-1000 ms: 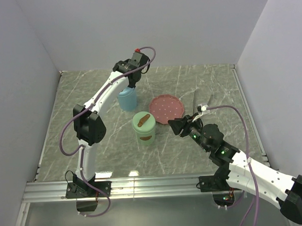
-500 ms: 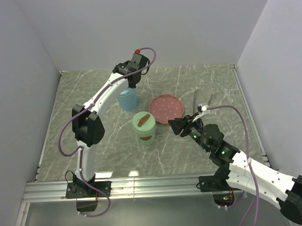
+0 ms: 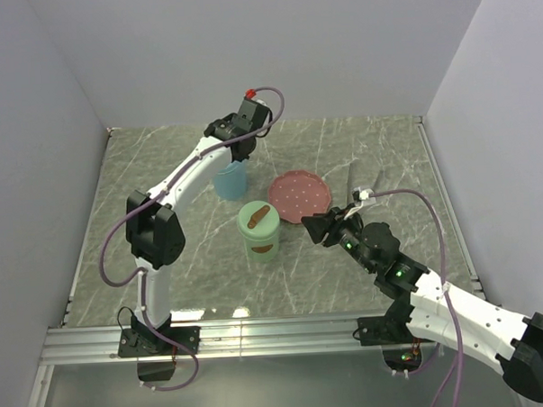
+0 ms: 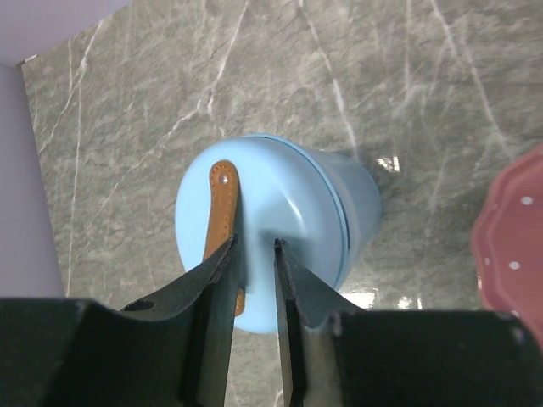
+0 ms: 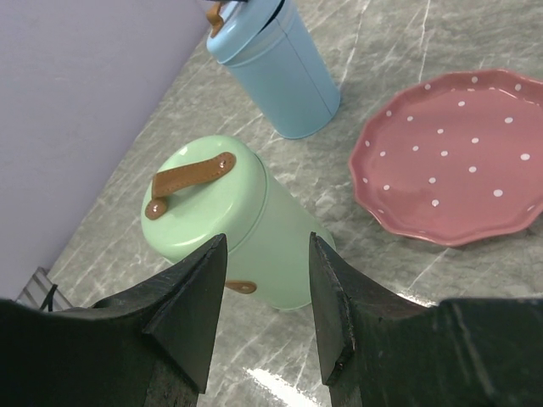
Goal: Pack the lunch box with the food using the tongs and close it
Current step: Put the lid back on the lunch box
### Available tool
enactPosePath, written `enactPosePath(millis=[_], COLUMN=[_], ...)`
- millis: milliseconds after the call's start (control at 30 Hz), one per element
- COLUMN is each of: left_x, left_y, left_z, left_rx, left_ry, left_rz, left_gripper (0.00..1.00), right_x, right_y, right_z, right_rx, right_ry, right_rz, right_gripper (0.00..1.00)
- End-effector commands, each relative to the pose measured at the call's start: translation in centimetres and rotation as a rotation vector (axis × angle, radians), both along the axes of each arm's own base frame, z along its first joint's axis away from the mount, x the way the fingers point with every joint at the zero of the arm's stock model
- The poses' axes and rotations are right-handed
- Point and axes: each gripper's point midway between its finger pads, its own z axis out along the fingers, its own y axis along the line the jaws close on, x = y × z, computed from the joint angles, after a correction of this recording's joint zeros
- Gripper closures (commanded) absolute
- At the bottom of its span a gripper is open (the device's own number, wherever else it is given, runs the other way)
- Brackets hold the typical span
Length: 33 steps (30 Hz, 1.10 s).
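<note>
No food is seen anywhere in the views; the pink dotted plate (image 3: 300, 195) is bare, so the pieces are judged to be packed already, though nothing inside the containers can be checked. Two round containers are taken to be the parts of the lunch box. The green canister (image 5: 221, 229) stands near the plate with its lid on, and the blue canister (image 4: 280, 212) stands behind it, also lidded, with a brown strap (image 4: 222, 212) across the top. The tongs (image 3: 353, 180) appear to lie on the table (image 3: 386, 144) just right of the plate, apart from both arms; they are thin and faint from above, so this is said with caution.

The left gripper (image 4: 254, 246) is held above the blue lid, its jaws set narrow with a slim gap and nothing clasped between them. The right gripper (image 5: 267, 239) is held well above the table near the green canister, its jaws spread wide and empty.

The packing is judged done and the closing nearly so; what may be left is a last check or seating of the blue lid.
</note>
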Motion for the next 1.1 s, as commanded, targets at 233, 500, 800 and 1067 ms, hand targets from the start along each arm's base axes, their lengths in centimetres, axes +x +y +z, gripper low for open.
enactPosePath(millis=[233,500,800,1067], left_x=[-1.6,-1.7,-1.5,-2.0], left_y=[-3.4,-3.4,-3.2,-2.6], left_z=[-1.2,-1.6,-1.6,-0.6], left_rx=[-0.087,-0.102,-0.078,-0.104], left_ry=[0.016,0.005,-0.007,-0.052], left_rz=[-0.083,-0.075,-0.065,-0.039], left_gripper=[0.71,0.71,0.72,0.72], right_x=[0.5,0.4,0.8,2.2], right_y=[-0.1,-0.1,0.7,2.3], right_z=[1.8,2.0,1.6,2.5], right_rx=[0.033,0.033,0.028,-0.004], right_ry=[-0.044,-0.046,-0.032,-0.06], right_rz=[-0.017,-0.015,0.001,0.024], right_gripper=[0.49,0.49,0.49,0.5])
